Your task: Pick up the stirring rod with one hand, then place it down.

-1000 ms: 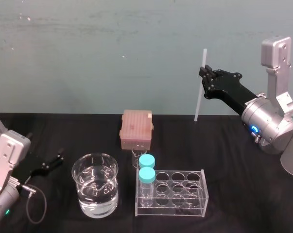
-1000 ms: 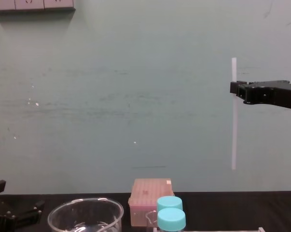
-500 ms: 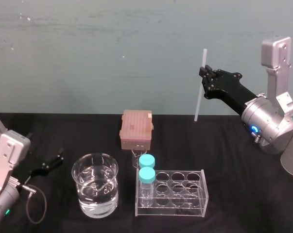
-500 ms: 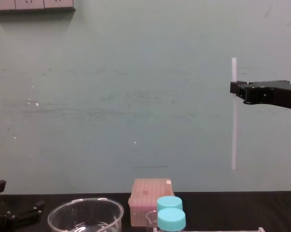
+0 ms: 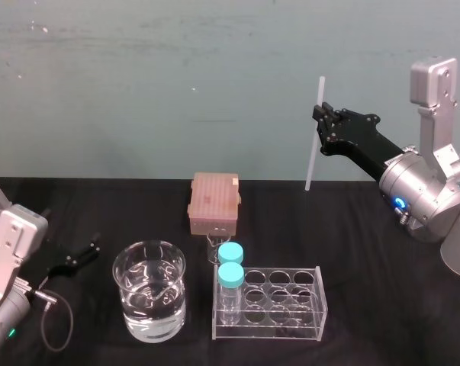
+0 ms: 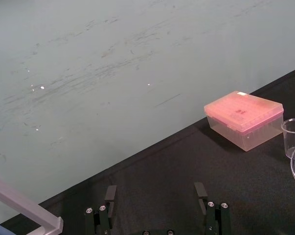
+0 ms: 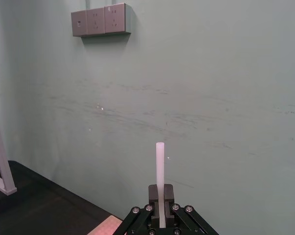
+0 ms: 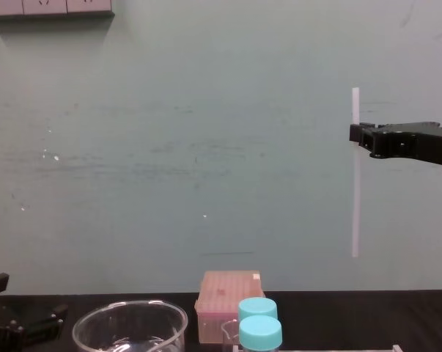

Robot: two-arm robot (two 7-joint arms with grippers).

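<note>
Got the rod (image 5: 311,156) pinched upright in my right gripper (image 5: 322,124) fingers (image 7: 153,196), high over the bench's (image 5: 367,244) right side. My left gripper (image 6: 156,196) sits low on the left, fingers (image 6: 111,195) spread.

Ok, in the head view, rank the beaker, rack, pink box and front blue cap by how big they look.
1. Rack and beaker: about alike, too close to rank.
2. Pink box, though it sits farther from the camera, so real size is unsure.
3. Front blue cap.
</note>
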